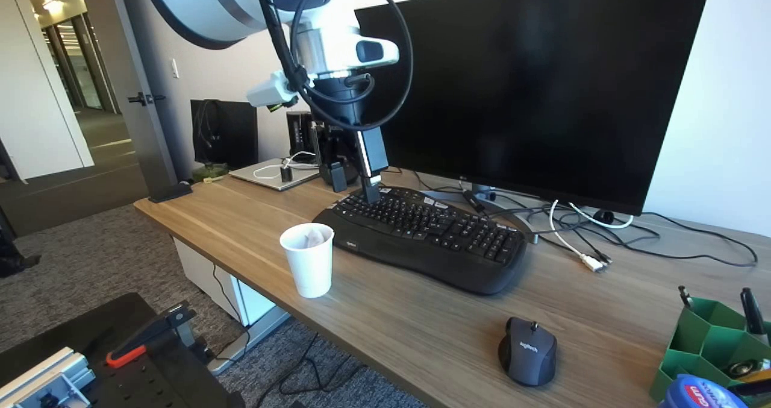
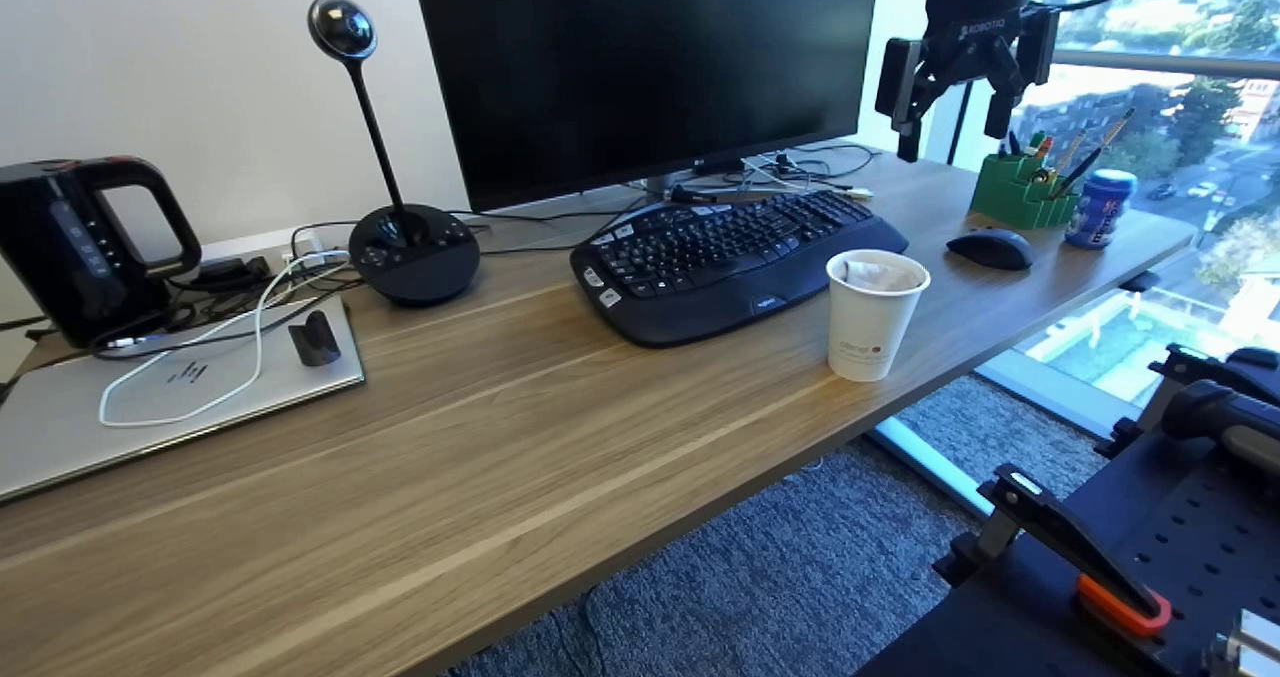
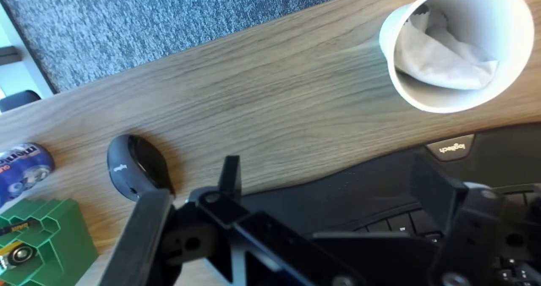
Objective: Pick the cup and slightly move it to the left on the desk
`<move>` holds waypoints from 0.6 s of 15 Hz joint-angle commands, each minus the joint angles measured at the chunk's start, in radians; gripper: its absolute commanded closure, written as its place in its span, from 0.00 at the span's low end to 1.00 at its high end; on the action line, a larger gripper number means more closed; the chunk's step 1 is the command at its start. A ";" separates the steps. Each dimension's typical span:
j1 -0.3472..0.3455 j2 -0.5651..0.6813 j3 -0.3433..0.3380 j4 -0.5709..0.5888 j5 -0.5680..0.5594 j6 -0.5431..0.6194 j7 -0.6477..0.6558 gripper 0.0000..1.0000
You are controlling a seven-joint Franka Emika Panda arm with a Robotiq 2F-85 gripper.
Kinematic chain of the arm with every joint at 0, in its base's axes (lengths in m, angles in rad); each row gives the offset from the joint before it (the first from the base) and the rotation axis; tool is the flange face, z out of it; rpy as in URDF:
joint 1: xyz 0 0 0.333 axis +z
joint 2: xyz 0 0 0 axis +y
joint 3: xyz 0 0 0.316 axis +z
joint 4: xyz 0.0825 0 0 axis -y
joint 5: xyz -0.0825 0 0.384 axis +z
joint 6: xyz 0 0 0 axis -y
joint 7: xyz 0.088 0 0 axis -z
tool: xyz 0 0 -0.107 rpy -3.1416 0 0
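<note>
The cup (image 1: pixel 308 264) is standing on the desk (image 2: pixel 480 497) near the front edge; a scrap (image 3: pixel 441 64) is lying inside. Behind the cup, the keyboard (image 1: pixel 421 239) is lying before the monitor (image 1: pixel 524 94). The mouse (image 1: pixel 529 352) and pen holder (image 2: pixel 1018 199) are sitting right of the keyboard; the laptop (image 2: pixel 190 375) is lying toward the rear left corner.

In an exterior view, we are counting 1 cup (image 2: pixel 868 327) and 1 mouse (image 2: pixel 992 248) right of center, 1 keyboard (image 2: pixel 740 262) mid-frame, 1 kettle (image 2: pixel 75 242) and 1 laptop (image 2: pixel 195 394) at left.
</note>
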 commanded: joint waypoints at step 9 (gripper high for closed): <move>-0.022 0.007 -0.011 0.010 0.031 -0.077 0.024 0.00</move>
